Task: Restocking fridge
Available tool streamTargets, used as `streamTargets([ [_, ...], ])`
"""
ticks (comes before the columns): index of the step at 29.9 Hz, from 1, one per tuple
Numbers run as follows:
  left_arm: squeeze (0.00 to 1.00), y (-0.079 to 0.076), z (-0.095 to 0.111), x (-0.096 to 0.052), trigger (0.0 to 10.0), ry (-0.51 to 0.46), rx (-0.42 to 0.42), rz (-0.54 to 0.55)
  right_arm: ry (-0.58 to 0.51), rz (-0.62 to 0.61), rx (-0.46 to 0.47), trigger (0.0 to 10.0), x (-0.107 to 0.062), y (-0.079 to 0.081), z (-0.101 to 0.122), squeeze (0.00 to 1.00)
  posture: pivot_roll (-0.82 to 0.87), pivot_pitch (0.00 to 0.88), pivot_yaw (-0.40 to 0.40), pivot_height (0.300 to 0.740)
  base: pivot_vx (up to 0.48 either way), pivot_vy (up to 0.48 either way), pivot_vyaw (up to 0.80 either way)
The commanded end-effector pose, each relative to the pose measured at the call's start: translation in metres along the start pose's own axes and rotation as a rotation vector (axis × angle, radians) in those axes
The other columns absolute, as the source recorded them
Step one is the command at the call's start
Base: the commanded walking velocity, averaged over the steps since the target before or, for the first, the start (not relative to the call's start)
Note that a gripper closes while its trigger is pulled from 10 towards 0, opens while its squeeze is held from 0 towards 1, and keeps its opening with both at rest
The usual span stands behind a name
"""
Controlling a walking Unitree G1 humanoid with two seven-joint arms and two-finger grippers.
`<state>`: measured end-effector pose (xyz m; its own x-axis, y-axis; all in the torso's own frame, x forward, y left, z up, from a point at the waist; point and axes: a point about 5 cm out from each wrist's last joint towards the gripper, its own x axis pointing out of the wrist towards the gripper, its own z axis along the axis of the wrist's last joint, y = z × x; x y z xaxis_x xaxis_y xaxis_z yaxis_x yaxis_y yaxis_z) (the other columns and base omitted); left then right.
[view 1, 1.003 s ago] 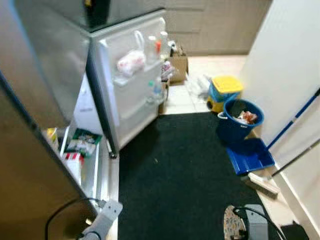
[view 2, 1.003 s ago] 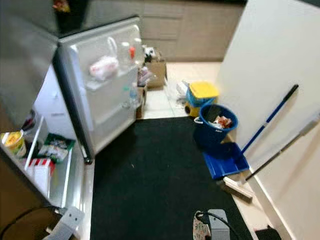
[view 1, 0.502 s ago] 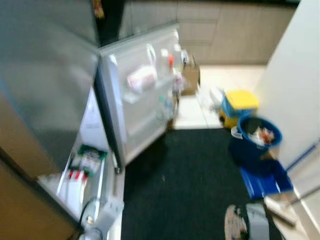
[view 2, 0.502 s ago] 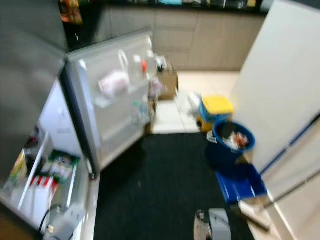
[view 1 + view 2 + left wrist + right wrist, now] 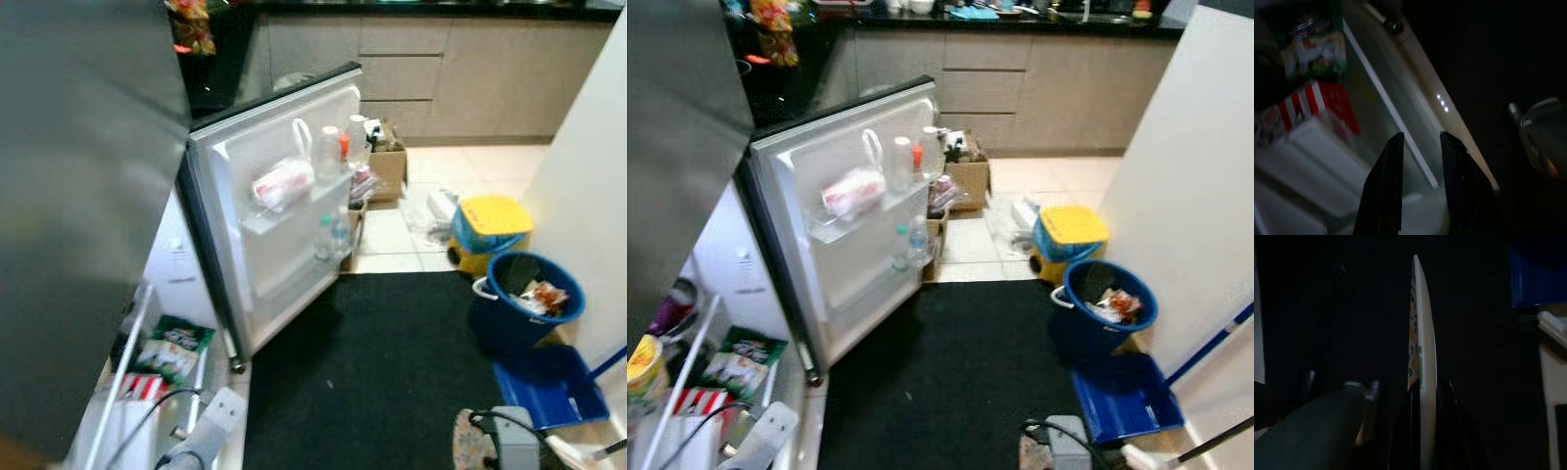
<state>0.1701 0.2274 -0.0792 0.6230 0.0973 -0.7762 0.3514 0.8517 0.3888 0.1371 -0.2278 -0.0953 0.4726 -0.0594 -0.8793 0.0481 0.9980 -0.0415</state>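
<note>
The right gripper [image 5: 1421, 396] has its two black fingers pinched on a thin white plate [image 5: 1421, 333] with an orange and green leaf print, held edge-on and sticking up past the fingertips. From the head view you catch that same plate [image 5: 472, 446] low on the robot's right, over the black mat [image 5: 392, 372]. The left gripper [image 5: 1418, 147] has its fingers a narrow gap apart with nothing between them, hanging over the low pulled-out fridge drawer [image 5: 122, 352]. In that drawer there's a green packet [image 5: 176, 343], a red and white striped box [image 5: 142, 387] right next to it, and further left in the right eye view a yellow-lidded cup [image 5: 645, 367]. The left arm [image 5: 211, 426] pokes in at the bottom edge, just beside the drawer. The fridge door [image 5: 284, 196] is swung wide open; its upper shelf has a pink and white bag [image 5: 281, 181], a white bottle [image 5: 328, 152] and a small one with a red cap [image 5: 344, 147], and lower down sits a clear bottle [image 5: 323, 235]. Past the door there's a cardboard box [image 5: 390, 166] on the tile. Off to the robot's right, a yellow-lidded bin [image 5: 490, 230], a blue bucket [image 5: 524, 299] with trash in it just beside that, and a blue dustpan [image 5: 549, 387] on the mat next to the white wall [image 5: 588, 196].
</note>
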Motion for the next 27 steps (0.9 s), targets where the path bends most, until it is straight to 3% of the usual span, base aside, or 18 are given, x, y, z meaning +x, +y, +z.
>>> streamTargets([
  [1,0.3,0.0001,0.0004,0.0002,10.0,0.001,0.002,-0.002,-0.008,-0.026,0.004,10.0,-0.0013,-0.0087,0.0016,0.0,0.03,0.0,-0.041,0.74,0.371,0.0,0.0],
  [27,0.3,-0.0007,0.0014,0.0004,10.0,-0.002,0.004,-0.004,-0.009,-0.026,0.006,10.0,-0.0011,-0.0079,0.002,0.0,0.03,0.0,-0.04,0.74,0.369,0.0,0.0],
])
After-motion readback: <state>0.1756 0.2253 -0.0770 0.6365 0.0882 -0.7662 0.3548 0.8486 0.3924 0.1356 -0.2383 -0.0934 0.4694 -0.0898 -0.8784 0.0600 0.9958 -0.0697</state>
